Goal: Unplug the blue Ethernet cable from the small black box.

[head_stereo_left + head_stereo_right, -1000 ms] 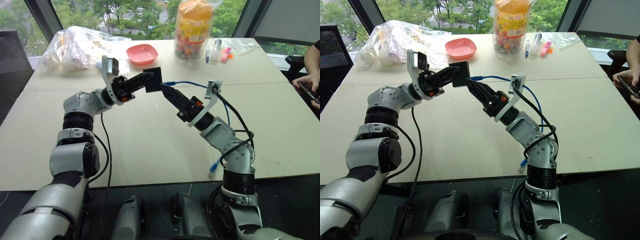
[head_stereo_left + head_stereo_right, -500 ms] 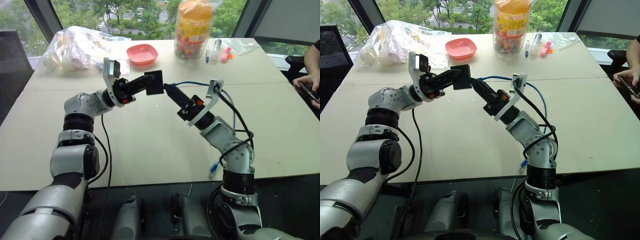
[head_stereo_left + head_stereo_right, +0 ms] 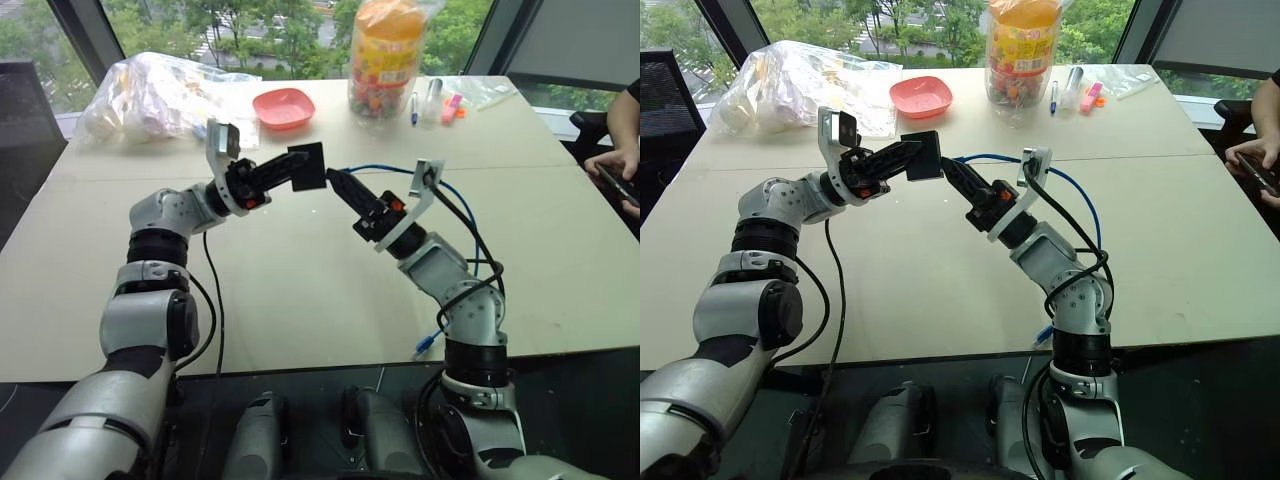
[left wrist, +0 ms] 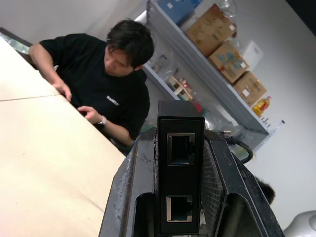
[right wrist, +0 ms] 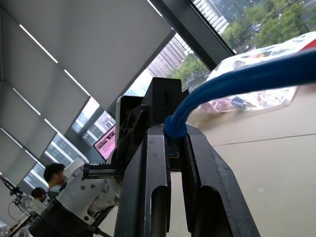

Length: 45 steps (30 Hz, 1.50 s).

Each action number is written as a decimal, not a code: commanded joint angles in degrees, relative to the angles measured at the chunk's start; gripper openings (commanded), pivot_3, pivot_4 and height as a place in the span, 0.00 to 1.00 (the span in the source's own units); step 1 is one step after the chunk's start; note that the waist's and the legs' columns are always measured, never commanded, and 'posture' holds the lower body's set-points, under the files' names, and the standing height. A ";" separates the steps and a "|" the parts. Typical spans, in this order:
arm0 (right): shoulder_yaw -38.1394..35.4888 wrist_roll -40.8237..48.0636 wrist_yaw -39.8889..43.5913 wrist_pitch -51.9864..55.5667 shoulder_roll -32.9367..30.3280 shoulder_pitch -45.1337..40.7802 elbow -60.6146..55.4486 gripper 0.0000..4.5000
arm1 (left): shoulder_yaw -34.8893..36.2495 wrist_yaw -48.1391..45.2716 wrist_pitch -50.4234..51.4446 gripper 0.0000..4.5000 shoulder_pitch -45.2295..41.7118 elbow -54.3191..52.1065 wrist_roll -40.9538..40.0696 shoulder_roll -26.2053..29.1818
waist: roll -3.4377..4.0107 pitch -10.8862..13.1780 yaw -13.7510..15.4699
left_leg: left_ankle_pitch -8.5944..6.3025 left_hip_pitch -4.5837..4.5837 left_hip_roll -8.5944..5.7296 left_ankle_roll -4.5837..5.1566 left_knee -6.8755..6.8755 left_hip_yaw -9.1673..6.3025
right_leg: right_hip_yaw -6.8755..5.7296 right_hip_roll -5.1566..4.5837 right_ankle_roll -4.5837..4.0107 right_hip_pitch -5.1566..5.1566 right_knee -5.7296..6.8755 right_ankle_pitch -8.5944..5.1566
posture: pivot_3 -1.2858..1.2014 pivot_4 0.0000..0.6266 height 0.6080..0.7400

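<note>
Now you have both ends gripped, so keep the left gripper (image 3: 300, 163) steady and pull the right gripper (image 3: 338, 183) straight back along the plug's own line, away from the port, not sideways. Judging from the right wrist view, the right fingers (image 5: 150, 163) are closed on the plug end of the cable (image 5: 237, 81), right where the blue boot meets the connector; if the latch tab is not pressed under a finger, the plug will likely resist, so squeeze before you draw. Avoid twisting, which could strain the port.

Your left jaws are shut on the box (image 3: 307, 167), clamping its 2 flat faces. It is held in the air over the middle of the table (image 3: 300, 290), nearer the far edge than the near one.

That box is small, flat and matte black. In the left wrist view its edge (image 4: 180, 163) shows 2 ports stacked one over the other, and both look empty from there, so the plug may already be out or sit in another edge; I cannot tell which. From the plug the thin bright-blue cable arcs back over the right arm, and its free end (image 3: 427, 343) lies on the table just short of the near edge
</note>
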 commanded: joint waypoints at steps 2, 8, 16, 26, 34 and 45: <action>-6.96 0.44 -0.28 -2.84 -5.52 -2.31 2.20 0.01 | 6.25 2.48 -3.02 0.11 -1.85 1.52 -2.16 6.47 | 0.00 0.00 -0.12 | 0.00 -0.03 0.01 0.00 0.00 0.01 | 0.00 0.00 0.00 -0.04 0.00 0.00 | 0.52 0.24 1.00; -7.46 -2.54 2.02 -3.67 -10.75 -7.81 8.76 0.01 | 5.29 7.53 -9.60 0.11 -1.31 0.08 1.06 3.71 | 0.00 0.00 0.41 | 0.00 -0.05 -0.03 0.01 -0.06 -0.01 | -0.01 -0.03 0.01 -0.01 -0.02 -0.01 | 0.52 0.24 1.00; -5.36 -19.37 6.16 -13.62 -23.99 -29.60 41.49 0.01 | 0.18 15.38 -21.93 0.11 2.10 -8.11 6.55 -2.56 | 0.00 0.01 0.03 | -0.02 -0.18 -0.26 0.11 -0.02 0.13 | 0.04 -0.14 -0.09 -0.12 -0.09 0.13 | 0.52 0.24 1.00; -0.35 -32.73 11.76 -22.36 -22.84 -28.52 62.17 0.01 | -8.98 19.49 -31.05 0.11 11.78 -24.10 12.09 -6.63 | 0.00 0.01 0.02 | -0.04 -0.16 -0.22 0.17 -0.13 0.35 | 0.04 -0.02 -0.08 -0.14 -0.03 0.10 | 0.52 0.24 1.00; -4.93 -31.50 12.28 -24.04 -20.35 -25.42 62.45 0.56 | -10.52 26.73 -40.16 0.11 11.62 -17.43 16.38 -10.70 | -0.01 0.01 0.09 | -0.04 -0.16 -0.23 0.17 0.08 0.18 | 0.06 -0.08 0.02 -0.05 -0.03 0.15 | 0.52 0.24 1.00; 0.80 -25.19 14.83 -0.70 -19.03 -3.78 16.62 0.99 | -12.21 32.15 -56.61 0.11 6.18 -0.04 23.15 -14.01 | 0.00 0.00 0.31 | -0.05 -0.19 -0.15 0.18 0.03 0.08 | 0.03 -0.10 0.03 -0.08 -0.04 0.14 | 0.52 0.24 1.00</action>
